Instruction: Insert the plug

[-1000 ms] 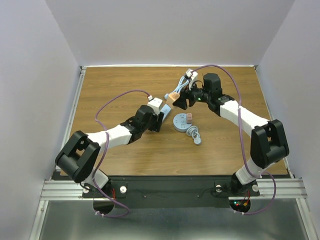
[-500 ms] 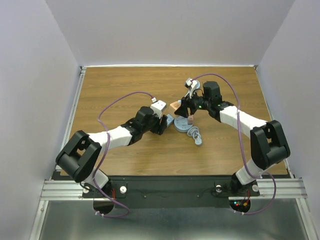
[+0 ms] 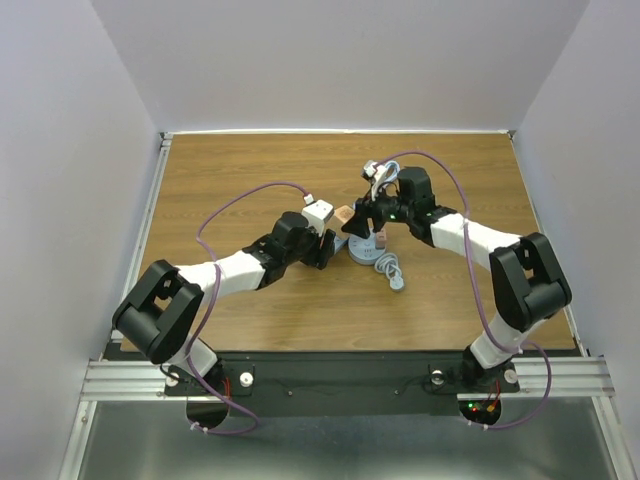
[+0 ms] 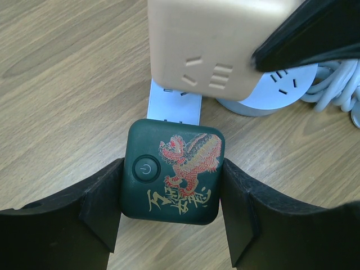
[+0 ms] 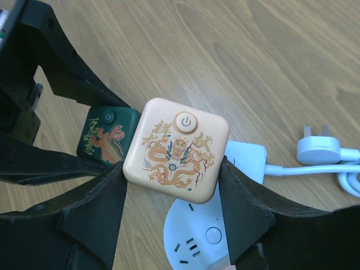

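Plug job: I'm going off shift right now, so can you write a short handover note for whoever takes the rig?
Left gripper: shut on the green cube, low over the table, next to the hub.
Right gripper: shut on the tan cube, held over the round white socket hub, beside the green cube.
White plug: lies unplugged on the table with its cable.
Done: both cubes gripped at the hub.
Left: seat the tan cube; no view shows it plugged in yet.
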